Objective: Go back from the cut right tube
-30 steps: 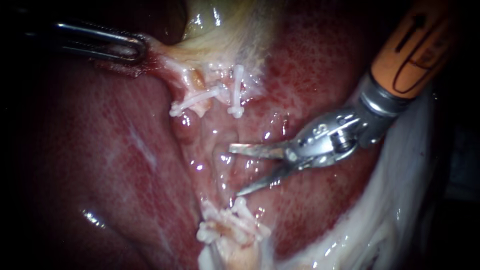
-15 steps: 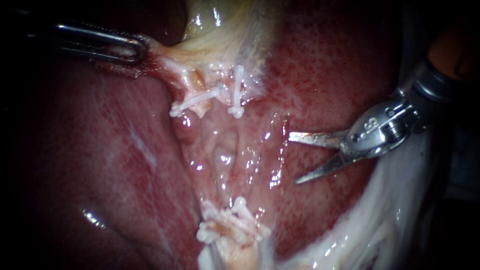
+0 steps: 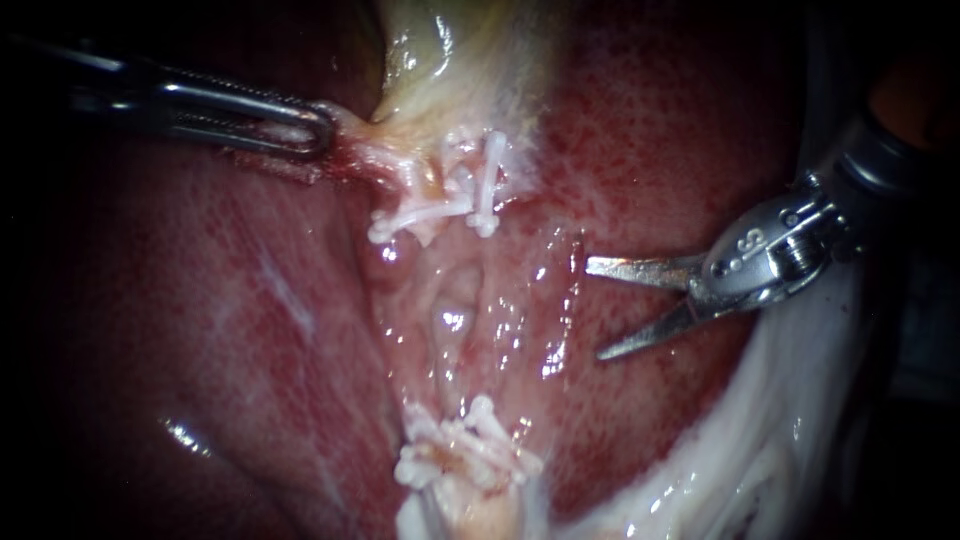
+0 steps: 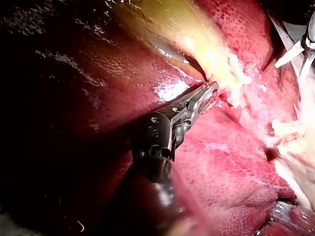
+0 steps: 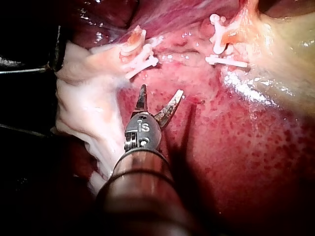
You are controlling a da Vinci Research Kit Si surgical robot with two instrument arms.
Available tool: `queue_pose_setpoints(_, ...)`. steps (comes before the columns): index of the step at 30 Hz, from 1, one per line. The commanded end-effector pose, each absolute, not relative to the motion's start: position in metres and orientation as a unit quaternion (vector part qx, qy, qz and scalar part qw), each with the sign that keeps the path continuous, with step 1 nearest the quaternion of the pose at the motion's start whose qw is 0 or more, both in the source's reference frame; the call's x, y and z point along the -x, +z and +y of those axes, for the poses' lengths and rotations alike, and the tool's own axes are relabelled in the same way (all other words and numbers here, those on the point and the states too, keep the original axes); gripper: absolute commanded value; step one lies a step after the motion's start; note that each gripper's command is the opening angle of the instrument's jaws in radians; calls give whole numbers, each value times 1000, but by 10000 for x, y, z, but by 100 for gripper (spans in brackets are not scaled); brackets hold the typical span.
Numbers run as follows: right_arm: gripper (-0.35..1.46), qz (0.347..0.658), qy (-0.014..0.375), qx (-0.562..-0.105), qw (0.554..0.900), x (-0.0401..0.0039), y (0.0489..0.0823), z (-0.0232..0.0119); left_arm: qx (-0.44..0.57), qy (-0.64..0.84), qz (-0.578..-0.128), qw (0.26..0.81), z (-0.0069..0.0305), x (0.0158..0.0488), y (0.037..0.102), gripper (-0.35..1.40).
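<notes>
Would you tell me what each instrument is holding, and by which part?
The left instrument grips the gallbladder by its narrow end beside the clips; the right instrument holds nothing.

Strong light falls on the wet red liver (image 3: 230, 340), drawing small bright glints from its surface. Pale white tissue (image 3: 800, 440) borders it. Past the lit field, everything sinks into darkness.
</notes>
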State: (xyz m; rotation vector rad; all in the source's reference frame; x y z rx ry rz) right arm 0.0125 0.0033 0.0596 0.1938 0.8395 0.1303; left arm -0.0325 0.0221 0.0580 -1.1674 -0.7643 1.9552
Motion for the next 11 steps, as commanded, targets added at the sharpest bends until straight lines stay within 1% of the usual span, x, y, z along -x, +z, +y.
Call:
queue_pose_setpoints(1,145,407,63,-94,906,-125,596,33,453,759,-297,361,221,325,582,-35)
queue_pose_setpoints(9,145,408,62,-95,906,-124,596,33,453,759,-298,360,222,324,583,-35)
queue_pose_setpoints(11,145,411,59,-102,904,-125,596,32,453,759,-299,360,223,322,580,-35)
